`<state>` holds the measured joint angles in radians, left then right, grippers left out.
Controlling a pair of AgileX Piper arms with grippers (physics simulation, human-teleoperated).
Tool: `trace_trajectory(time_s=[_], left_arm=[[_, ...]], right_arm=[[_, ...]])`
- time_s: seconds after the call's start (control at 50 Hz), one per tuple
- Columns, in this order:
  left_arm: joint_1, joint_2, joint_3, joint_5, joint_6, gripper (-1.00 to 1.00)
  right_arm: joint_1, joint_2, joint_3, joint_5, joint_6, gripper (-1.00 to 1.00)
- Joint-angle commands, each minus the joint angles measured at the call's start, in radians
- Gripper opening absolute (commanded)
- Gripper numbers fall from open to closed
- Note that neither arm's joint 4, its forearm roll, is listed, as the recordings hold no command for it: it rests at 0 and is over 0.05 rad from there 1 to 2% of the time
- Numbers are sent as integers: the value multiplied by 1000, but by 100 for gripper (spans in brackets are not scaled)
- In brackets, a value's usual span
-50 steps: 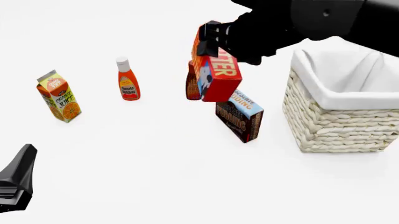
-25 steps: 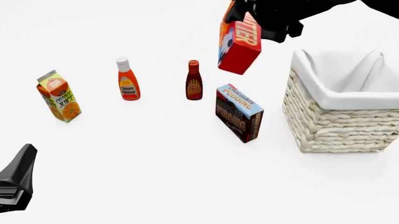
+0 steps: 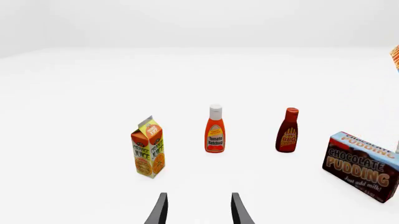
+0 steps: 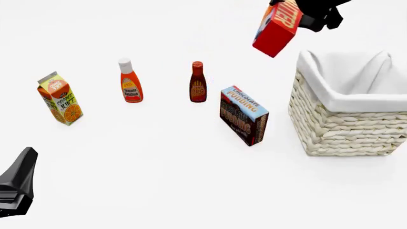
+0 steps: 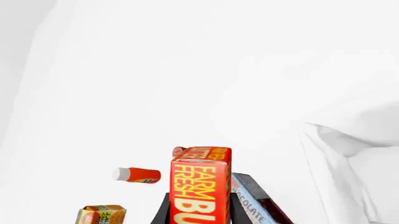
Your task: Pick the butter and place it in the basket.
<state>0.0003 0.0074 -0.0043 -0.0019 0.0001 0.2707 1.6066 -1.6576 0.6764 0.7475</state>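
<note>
The butter (image 4: pixel 277 29), a red-orange box with pale lettering, hangs tilted in the air just left of and above the basket's (image 4: pixel 346 121) near-left corner. My right gripper (image 4: pixel 294 13) is shut on its upper end at the top edge of the front view. In the right wrist view the butter (image 5: pixel 199 182) sits between the two dark fingers (image 5: pixel 163 212), with the basket's white lining (image 5: pixel 349 154) off to one side. The left gripper (image 3: pixel 198 212) is open with nothing in it, low at the near left of the table (image 4: pixel 18 183).
Standing on the white table are an orange juice carton (image 4: pixel 60 98), a ketchup bottle (image 4: pixel 130 81), a dark BBQ sauce bottle (image 4: pixel 198 82) and a chocolate pudding box (image 4: pixel 244 115). The pudding box stands close to the basket's left side.
My right gripper has carried the butter up and to the right, from in front of the BBQ bottle to beside the basket's rim. The left arm has not moved.
</note>
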Motion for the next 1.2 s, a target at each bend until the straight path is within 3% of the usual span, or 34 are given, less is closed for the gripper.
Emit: trace_trajectory(time_s=[0.02,0.36,0.58,0.7,1.2], left_arm=[[0,0,0,0,0,100],[0,0,0,0,0,100],[0,0,0,0,0,100],[0,0,0,0,0,100],[0,0,0,0,0,100]], right_arm=[[-106,8,-26,-6,68,-100],[-198,29,-9,0,168,-100],[-250,35,-45,24,199,-100],[-278,30,-64,46,201,-100],[-425,44,-38,37,107,-100]])
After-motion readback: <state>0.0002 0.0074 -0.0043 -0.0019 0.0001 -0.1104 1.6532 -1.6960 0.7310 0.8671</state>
